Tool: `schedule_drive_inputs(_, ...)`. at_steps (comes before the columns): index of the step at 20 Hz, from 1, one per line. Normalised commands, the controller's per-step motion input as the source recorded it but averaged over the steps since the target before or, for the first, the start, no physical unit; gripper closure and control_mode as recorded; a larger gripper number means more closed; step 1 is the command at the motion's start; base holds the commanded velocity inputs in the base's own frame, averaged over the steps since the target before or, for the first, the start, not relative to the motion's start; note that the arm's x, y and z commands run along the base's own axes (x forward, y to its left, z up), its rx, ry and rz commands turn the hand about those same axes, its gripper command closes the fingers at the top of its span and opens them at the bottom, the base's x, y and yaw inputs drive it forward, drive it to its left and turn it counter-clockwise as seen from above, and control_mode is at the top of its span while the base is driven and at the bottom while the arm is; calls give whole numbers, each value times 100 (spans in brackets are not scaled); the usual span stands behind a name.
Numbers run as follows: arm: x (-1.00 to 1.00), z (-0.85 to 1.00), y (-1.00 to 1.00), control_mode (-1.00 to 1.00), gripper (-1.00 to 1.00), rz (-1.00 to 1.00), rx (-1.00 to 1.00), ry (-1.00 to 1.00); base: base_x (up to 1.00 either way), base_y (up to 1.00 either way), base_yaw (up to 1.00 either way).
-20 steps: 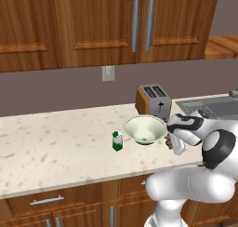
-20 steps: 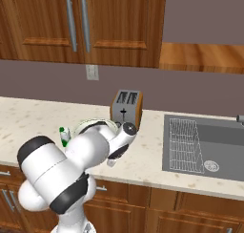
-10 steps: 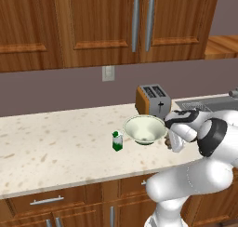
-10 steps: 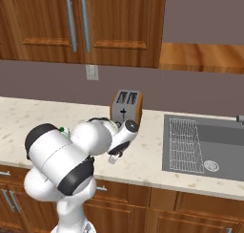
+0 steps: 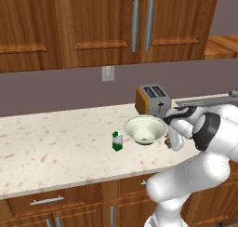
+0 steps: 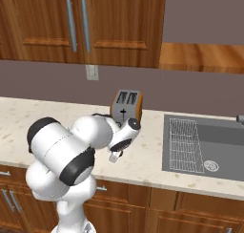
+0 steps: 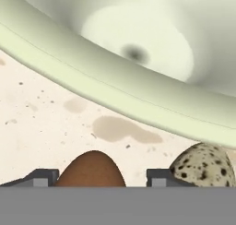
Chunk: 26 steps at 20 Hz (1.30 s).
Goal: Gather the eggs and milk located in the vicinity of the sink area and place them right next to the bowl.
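Note:
Up close in the hand view is the pale cream-green bowl (image 7: 138, 58). A dark-brown egg (image 7: 91, 169) lies on the counter just in front of it, between my gripper (image 7: 103, 175) fingertips. The right fingertip (image 7: 160, 177) stands clear of the egg, so the gripper is open. A pale speckled egg (image 7: 203, 165) lies to the right, under the bowl's rim. In the left base view my gripper (image 5: 168, 143) is low at the right side of the bowl (image 5: 145, 128). The milk (image 5: 117, 141) carton stands upright just left of the bowl.
A toaster (image 5: 152, 99) stands behind the bowl near the wall. The dark sink (image 6: 209, 146) with its wire rack (image 6: 183, 139) lies to the right of my gripper (image 6: 114, 155). The counter's front edge runs close below the arm.
The jaws have spread apart, letting go of the brown egg beside the bowl. The arm's elbow has swung a little while the hand stayed by the bowl.

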Motion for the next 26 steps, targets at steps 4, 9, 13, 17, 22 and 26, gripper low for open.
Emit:
schedule_drive_inputs(4, -5, 8, 0, -100, -100, 0, 0, -12, 0, 0, 0)
schedule_drive_inputs(9, -19, 24, 0, -100, -100, 0, 0, -17, 0, 0, 0)
schedule_drive_inputs(13, -22, 36, 0, -100, -100, 0, 0, -18, 0, 0, 0)
schedule_drive_inputs(17, -16, 42, 1, -100, -100, 0, 0, -16, 0, 0, 0)
schedule_drive_inputs(22, 0, 17, 11, -100, -100, 1, 0, -5, 0, 0, 0)
schedule_drive_inputs(26, -23, 47, -12, -100, -100, 0, 0, -13, 0, 0, 0)
